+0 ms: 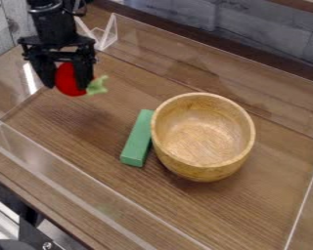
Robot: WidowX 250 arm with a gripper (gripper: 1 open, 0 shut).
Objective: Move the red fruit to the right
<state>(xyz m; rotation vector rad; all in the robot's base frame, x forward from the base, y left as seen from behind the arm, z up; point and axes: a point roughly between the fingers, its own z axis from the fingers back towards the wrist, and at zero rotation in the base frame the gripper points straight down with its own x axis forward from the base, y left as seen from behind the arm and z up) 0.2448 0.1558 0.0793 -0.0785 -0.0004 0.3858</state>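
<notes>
The red fruit is small, round and bright red, with a pale green leafy tip sticking out to the right. My gripper comes down from the upper left and is shut on the red fruit, holding it a little above the wooden table, left of and behind the green block. The black fingers flank the fruit on both sides.
A flat green rectangular block lies on the table beside a large wooden bowl. Clear plastic walls border the table at the back left, front and right.
</notes>
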